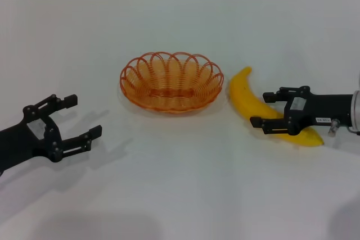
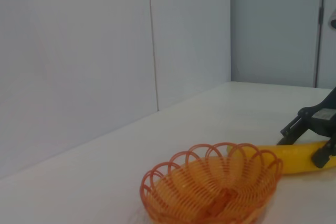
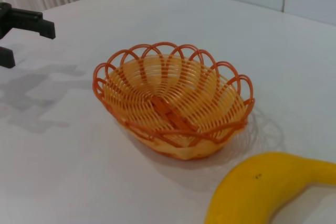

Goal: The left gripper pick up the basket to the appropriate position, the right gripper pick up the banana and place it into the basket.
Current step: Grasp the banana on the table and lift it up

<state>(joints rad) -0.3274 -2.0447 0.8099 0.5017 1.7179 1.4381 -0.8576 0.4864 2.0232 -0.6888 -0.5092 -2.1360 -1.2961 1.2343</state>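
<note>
The right gripper (image 1: 266,109) straddles the banana (image 1: 254,103) on the white table (image 1: 180,189) just beside the orange wire basket (image 1: 170,81), fingers apart, so grasping seems in hand; the left gripper (image 1: 82,118), spread wide, waits well apart; next, closing firmly.

The plain white desk (image 1: 180,184) carries an orange wire basket (image 1: 170,81) resting upright near its middle, and a yellow banana (image 1: 264,111) lies flat just beside the basket, on its right, not touching it.
</note>
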